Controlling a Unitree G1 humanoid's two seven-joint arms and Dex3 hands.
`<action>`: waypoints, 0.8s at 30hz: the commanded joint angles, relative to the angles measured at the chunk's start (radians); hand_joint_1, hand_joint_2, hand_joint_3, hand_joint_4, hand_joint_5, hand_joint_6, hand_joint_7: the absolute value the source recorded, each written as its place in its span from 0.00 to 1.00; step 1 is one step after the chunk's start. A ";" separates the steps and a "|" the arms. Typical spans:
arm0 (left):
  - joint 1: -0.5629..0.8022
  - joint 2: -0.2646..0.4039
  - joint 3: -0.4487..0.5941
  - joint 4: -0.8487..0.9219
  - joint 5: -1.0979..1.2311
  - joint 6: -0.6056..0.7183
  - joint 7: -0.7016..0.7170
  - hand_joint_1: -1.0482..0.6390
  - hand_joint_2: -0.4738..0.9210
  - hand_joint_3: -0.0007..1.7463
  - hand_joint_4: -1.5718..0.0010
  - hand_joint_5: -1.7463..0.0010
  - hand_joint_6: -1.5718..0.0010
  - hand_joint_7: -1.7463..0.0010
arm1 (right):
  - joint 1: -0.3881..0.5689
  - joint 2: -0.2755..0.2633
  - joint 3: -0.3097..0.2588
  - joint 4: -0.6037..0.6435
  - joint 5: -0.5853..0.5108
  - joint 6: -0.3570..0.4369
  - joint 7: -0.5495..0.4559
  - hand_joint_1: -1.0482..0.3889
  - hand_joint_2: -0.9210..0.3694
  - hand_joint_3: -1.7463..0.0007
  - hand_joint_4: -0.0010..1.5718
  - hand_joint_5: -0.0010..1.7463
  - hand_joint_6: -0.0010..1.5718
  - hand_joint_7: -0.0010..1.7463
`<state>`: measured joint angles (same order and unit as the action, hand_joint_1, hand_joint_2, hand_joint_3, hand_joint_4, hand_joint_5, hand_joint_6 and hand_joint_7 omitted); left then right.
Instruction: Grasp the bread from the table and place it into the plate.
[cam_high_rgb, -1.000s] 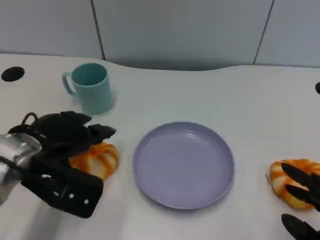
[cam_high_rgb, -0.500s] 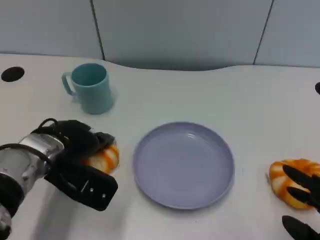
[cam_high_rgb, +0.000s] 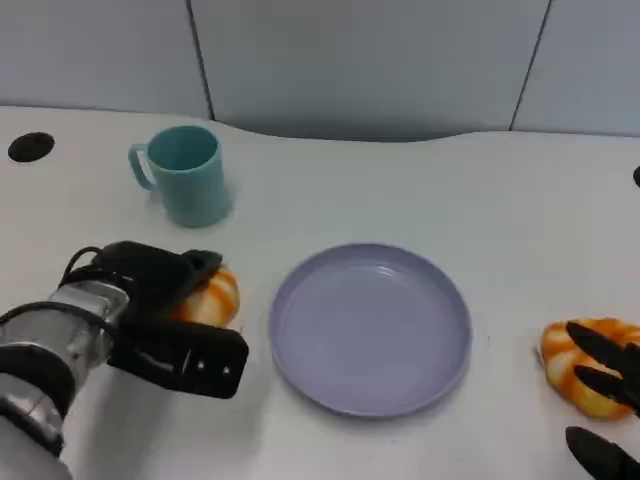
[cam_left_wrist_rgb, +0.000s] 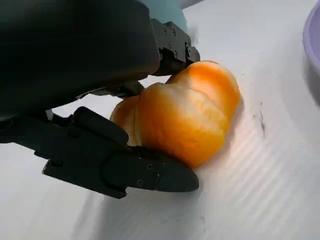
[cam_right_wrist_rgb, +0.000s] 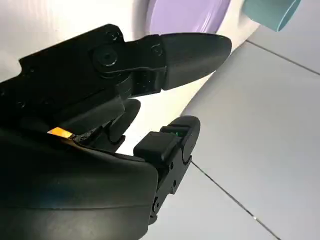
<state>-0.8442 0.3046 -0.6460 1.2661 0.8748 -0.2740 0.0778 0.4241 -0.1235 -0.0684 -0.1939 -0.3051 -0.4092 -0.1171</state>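
An orange-and-white bread roll (cam_high_rgb: 213, 297) lies on the white table, left of the empty lavender plate (cam_high_rgb: 370, 328). My left hand (cam_high_rgb: 160, 310) covers the roll's left side. In the left wrist view the bread roll (cam_left_wrist_rgb: 187, 117) sits between black fingers (cam_left_wrist_rgb: 150, 172) that are closing on it from both sides, and it still rests on the table. A second bread roll (cam_high_rgb: 575, 370) lies right of the plate. My right hand (cam_high_rgb: 605, 400) hovers over its near edge with fingers spread and holds nothing. In the right wrist view, my right hand (cam_right_wrist_rgb: 150, 100) is seen with its fingers apart.
A teal cup (cam_high_rgb: 185, 172) stands behind the left roll, near the left hand. A black round hole (cam_high_rgb: 30, 146) marks the table's far left. The table's curved back edge meets a grey wall. The right wrist view catches the plate (cam_right_wrist_rgb: 192, 12) and cup (cam_right_wrist_rgb: 272, 12).
My left hand has sunk lower and turned, and its fingers are closing around the left roll. The right hand has stayed put. The picture has shifted slightly.
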 joint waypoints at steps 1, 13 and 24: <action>-0.022 -0.007 0.020 0.038 -0.043 0.032 -0.055 0.51 0.99 0.03 0.74 0.18 0.73 0.88 | -0.001 -0.014 -0.022 0.018 0.013 -0.026 -0.009 0.49 0.00 0.79 0.54 0.01 0.40 0.00; -0.046 -0.009 0.030 0.038 -0.092 0.058 -0.066 0.44 1.00 0.07 0.62 0.01 0.70 0.03 | -0.008 -0.013 -0.030 0.026 0.015 -0.032 -0.001 0.49 0.00 0.79 0.51 0.00 0.40 0.00; -0.008 0.050 0.179 -0.010 -0.257 -0.086 -0.075 0.48 0.98 0.08 0.56 0.00 0.64 0.07 | -0.021 -0.012 -0.035 0.042 0.018 -0.029 -0.003 0.49 0.00 0.79 0.52 0.00 0.40 0.00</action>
<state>-0.8789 0.3020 -0.5220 1.2861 0.6802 -0.3039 0.0211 0.4067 -0.1258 -0.0913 -0.1630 -0.3042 -0.4324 -0.1163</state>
